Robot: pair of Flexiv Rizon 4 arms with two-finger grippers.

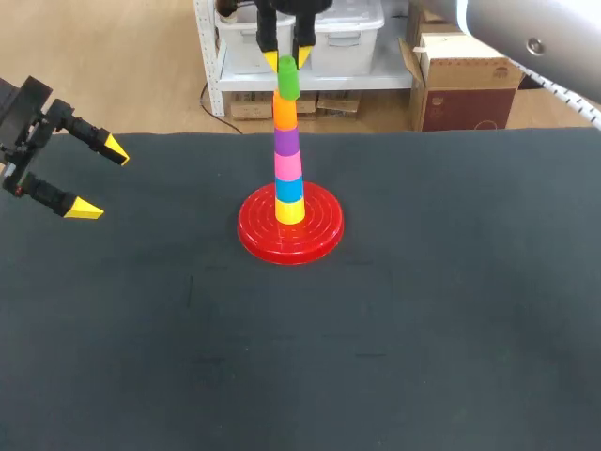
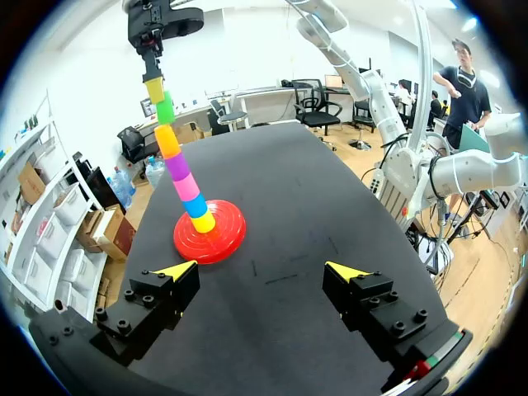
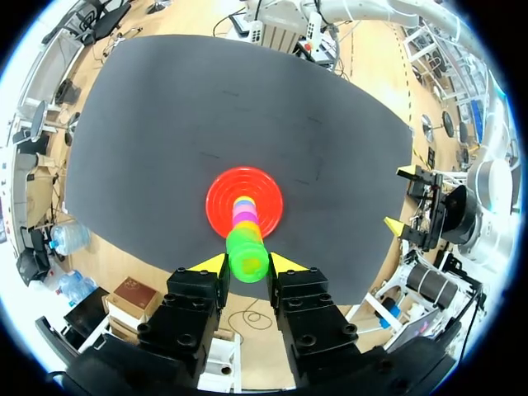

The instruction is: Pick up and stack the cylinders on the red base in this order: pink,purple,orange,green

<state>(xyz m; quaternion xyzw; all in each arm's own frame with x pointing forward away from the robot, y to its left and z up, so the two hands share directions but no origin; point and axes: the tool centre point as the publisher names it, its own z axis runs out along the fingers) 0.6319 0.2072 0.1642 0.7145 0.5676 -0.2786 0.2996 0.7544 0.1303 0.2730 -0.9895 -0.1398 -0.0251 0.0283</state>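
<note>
Base: red disc (image 1: 315,237), set on the desk (image 1: 470,329) somewhat toward its far edge, about midway between the left and right edges.
Lower pieces: yellow (image 1: 289,211) is seated on the base, with blue (image 1: 289,190) upon it. Neither is named in the task.
Pink (image 1: 288,167): placed, resting on the blue.
Purple (image 1: 286,142): placed, resting on the pink.
Orange (image 1: 285,113): placed, resting on the purple.
Green (image 1: 287,85): carried at the top of the column, its foot met with the orange. A slight lean is seen, so it is judged not fully settled.
Right end effector (image 1: 286,59): held directly above the column and set narrow. The upper part of the green is gripped between its fingers from two sides.
Left end effector (image 1: 100,179): spread wide with nothing in it. It is held at the left edge, toward the far-left corner and well apart from the base.
Done: pink, purple and orange are stacked in the order asked.
Left: the green is to be seated square on the orange and let go.
In the way: nothing is seen against the column but the right end effector itself. The column is tall and narrow, so a sideways pull on release is judged likely to tip it.
</note>
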